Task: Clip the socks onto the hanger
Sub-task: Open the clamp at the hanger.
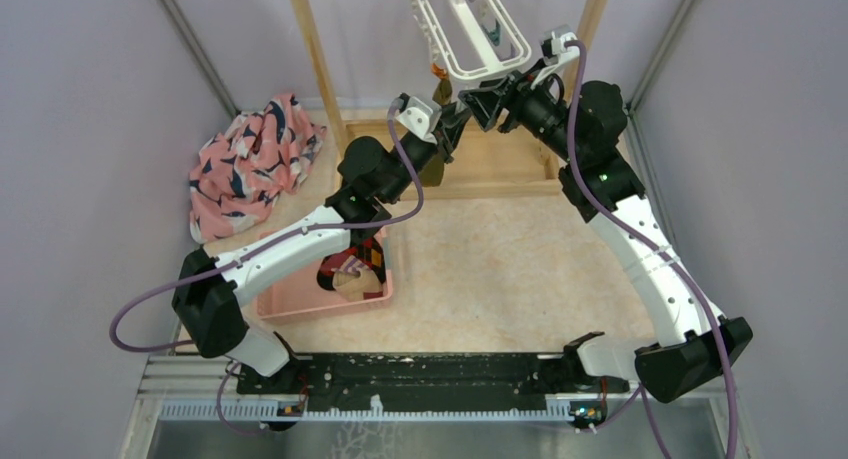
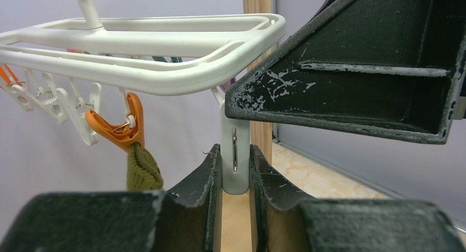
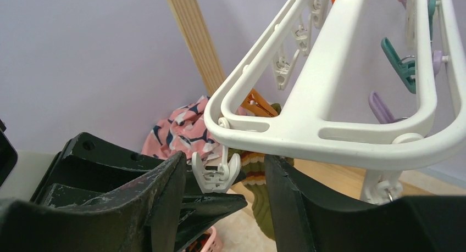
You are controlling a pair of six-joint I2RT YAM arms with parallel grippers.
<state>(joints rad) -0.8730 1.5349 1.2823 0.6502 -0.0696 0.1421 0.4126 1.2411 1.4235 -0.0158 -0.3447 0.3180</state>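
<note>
Overhead, both arms crowd the far edge of the table [image 1: 500, 249] at 12 o'clock, where the hanger [image 1: 468, 34] hangs between the two posts of a wooden rack [image 1: 313, 59]. Purple walls close in on the left, right and back. The two wrists meet under the hanger's near end, almost touching. Beige tabletop lies open between the forearms, toward 6 o'clock.

The left gripper [image 2: 236, 172] is clamped on the lower end of a white clip [image 2: 236, 145] dangling from the hanger's near corner, with one finger pressed to each side. The right gripper [image 3: 225, 161] has its jaws wide apart, one finger at 9 o'clock and one at 3 o'clock of that same clip, neither touching it. In the left wrist view, a right finger sits just above the left fingers, beside the frame's corner.

An olive-green striped sock [image 2: 143, 172] hangs from an orange clip [image 2: 123, 126] farther along the frame, at 9 o'clock of the left jaws and outside both grips. A black-red-yellow argyle sock [image 1: 362, 257] lies in a pink basket [image 1: 325, 306] at 8 o'clock, partly under the left forearm. A pink patterned cloth [image 1: 250, 164] is heaped at 10 o'clock near the left wall.
</note>
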